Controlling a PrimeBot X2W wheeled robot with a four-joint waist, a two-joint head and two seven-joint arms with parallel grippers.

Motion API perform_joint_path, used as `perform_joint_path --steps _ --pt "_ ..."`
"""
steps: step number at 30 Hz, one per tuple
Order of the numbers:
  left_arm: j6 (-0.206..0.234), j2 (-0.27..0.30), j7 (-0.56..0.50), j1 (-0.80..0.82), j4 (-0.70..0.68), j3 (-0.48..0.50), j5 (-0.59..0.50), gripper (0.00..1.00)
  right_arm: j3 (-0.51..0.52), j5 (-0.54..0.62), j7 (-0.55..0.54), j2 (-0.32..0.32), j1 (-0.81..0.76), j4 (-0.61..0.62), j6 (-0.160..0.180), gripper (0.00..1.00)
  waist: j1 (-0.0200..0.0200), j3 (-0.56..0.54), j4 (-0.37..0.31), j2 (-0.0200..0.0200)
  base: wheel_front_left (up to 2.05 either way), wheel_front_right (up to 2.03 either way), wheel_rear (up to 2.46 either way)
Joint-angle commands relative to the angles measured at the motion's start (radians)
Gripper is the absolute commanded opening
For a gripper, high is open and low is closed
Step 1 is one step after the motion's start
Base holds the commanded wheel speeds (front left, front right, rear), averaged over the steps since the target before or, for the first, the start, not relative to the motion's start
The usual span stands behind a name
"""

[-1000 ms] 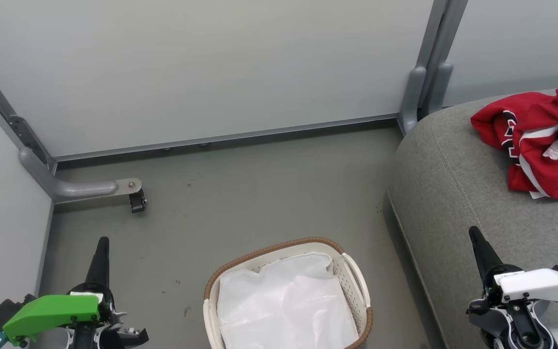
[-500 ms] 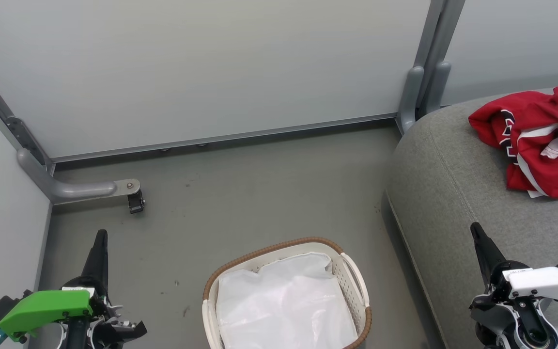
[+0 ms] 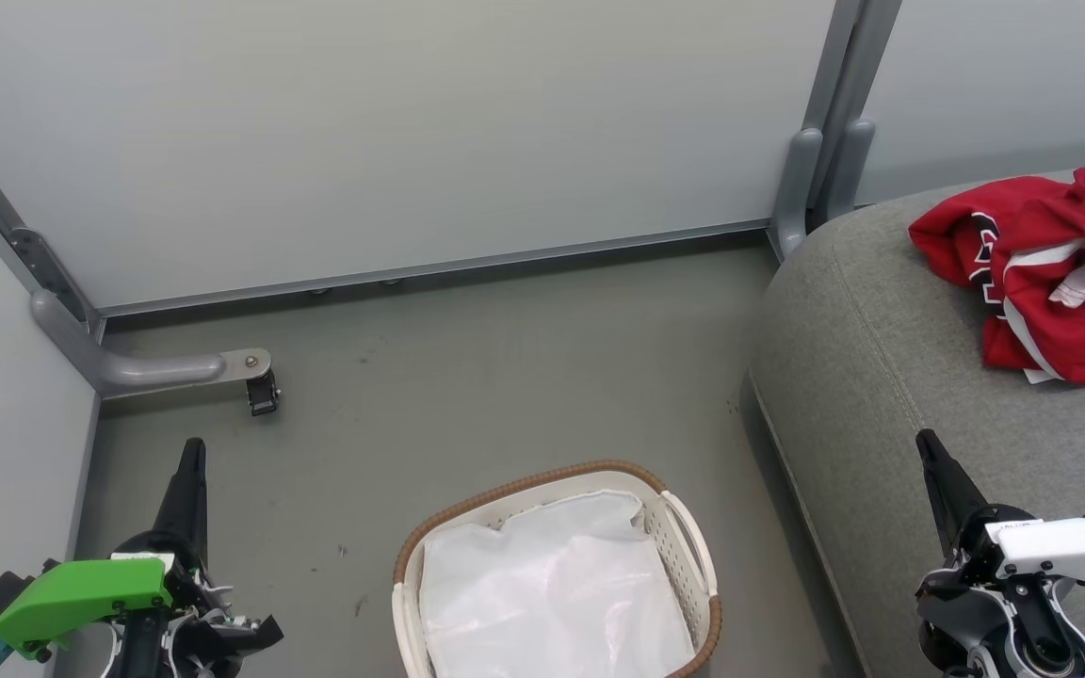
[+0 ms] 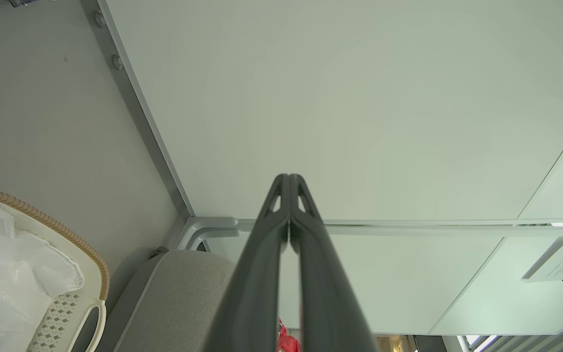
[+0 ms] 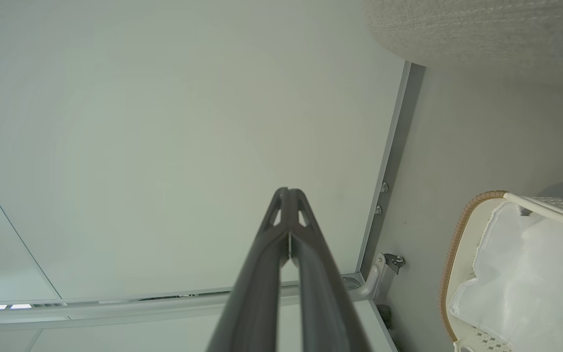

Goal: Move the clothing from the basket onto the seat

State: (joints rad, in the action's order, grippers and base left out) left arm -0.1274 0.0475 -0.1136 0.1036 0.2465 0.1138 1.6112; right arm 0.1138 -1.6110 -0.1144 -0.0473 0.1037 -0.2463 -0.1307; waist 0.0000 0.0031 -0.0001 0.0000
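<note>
Pale wall panels (image 3: 411, 132) close off the far side and my left, joined by grey metal posts (image 3: 820, 179). Grey floor (image 3: 505, 377) runs from the panels toward me.

The seat (image 3: 882, 377) takes the right side of the head view, rounded edge facing the floor, stitched seam running along it. Its corner also shows in the left wrist view (image 4: 184, 293) and in the right wrist view (image 5: 482, 29).

The basket (image 3: 524, 485) stands upright on the floor at bottom centre, just beside the seat's edge, brown woven rim up. Inside it lies a crumpled white liner (image 3: 552, 593); I see no red in it. Its rim (image 4: 66, 234) shows in the left wrist view, its rim (image 5: 457, 230) and liner (image 5: 530, 283) in the right.

The clothing (image 3: 1060, 282) lies in a rumpled red heap on the seat's top, far right, white trim and dark lettering showing, well apart from the basket. A sliver of red (image 4: 285, 340) peeks between my fingers in the left wrist view.

My left gripper (image 3: 192, 452) hangs over the floor at lower left, well apart from the basket. In its wrist view (image 4: 289, 178) the two fingers are pressed tip to tip, nothing between them.

My right gripper (image 3: 927, 443) hangs over the seat's near part, clear of the clothing. Its fingers (image 5: 289, 190) are likewise clenched on nothing.

A small black caster (image 3: 263, 397) sits under a panel foot at left.
</note>
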Motion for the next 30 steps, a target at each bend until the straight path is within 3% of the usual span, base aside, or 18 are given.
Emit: perform_joint_path --steps 1,30 --pt "-0.007 0.005 -0.004 0.011 -0.002 0.003 0.003 0.0 0.002 -0.004 -0.003 -0.006 0.009 0.004 0.0 0.0 0.0 0.0 0.0 0.0 0.0 0.0 0.0" --pt "-0.007 0.005 -0.004 0.011 -0.003 0.002 0.003 0.0 0.002 -0.004 -0.003 -0.006 0.009 0.004 0.0 0.0 0.0 0.0 0.0 0.0 0.0 0.0 0.0"
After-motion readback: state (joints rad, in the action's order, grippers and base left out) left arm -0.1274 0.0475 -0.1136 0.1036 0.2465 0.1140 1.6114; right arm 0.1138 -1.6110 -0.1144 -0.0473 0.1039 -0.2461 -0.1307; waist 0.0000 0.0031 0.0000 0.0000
